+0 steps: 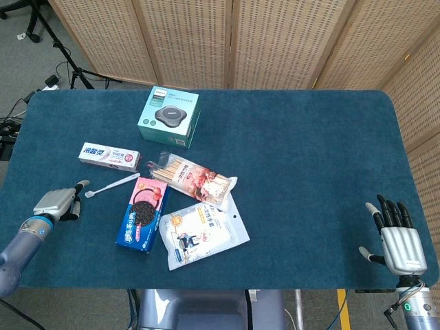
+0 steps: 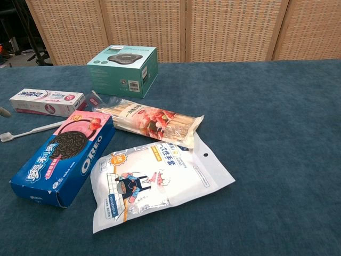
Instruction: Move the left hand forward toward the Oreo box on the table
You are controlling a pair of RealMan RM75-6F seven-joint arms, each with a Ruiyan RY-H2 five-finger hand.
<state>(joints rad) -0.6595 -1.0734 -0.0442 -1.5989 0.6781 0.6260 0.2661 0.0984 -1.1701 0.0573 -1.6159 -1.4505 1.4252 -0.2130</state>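
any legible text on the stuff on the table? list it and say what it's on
"OREO": side of the blue rectangular cardboard cookie box; Chinese characters on its top are unclear.
White toothpaste carton: print too small to read.
White plastic glove pouch: Chinese print, too blurred.
Clear skewer packet: label unreadable.
Teal square device box: logo and small print too small.

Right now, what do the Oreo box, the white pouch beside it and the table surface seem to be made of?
Oreo box: probably printed cardboard, with sharp folded edges and a slightly glossy face.
White pouch: looks like thin plastic film, shiny and wrinkled, with a punched hang hole.
Table: covered in dark teal fabric, likely short-pile carpet or felt; matte, fuzzy texture.
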